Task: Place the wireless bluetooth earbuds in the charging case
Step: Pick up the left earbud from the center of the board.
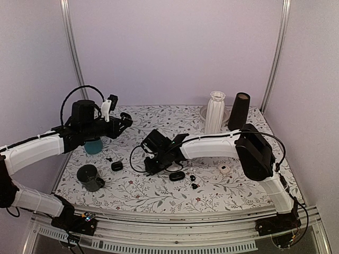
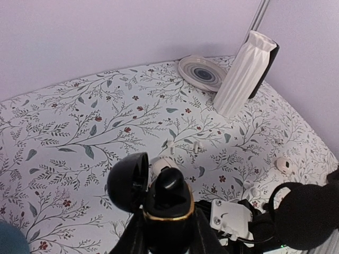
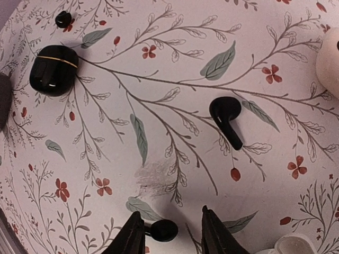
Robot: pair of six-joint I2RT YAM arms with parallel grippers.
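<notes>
- A dark grey plastic cup (image 1: 89,177) stands near the front left edge of the flower-printed tablecloth (image 1: 148,193). Bare cloth runs along the near edge beside it.
- The right gripper (image 3: 172,222) sits low over the middle of the cloth with its fingers apart, gripping nothing.
- A small glossy black earbud (image 3: 161,229) lies on the cloth between those fingers, closer to the left one.
- Just beyond, a black stemmed earbud (image 3: 226,119) lies alone with open cloth all round it.
- Farther off to the left are a closed black pebble-shaped case with a thin gold line (image 3: 53,70) and a tiny black bud (image 3: 63,19).
- The left gripper (image 2: 168,241) hangs above the table's left half. It is clamped on an open black charging case with a gold band (image 2: 169,206), whose lid is tipped left.
- At the far edge by the wall stand a white ribbed vase (image 2: 243,74) and a round striped plate (image 2: 200,72), with wide bare cloth before them.
</notes>
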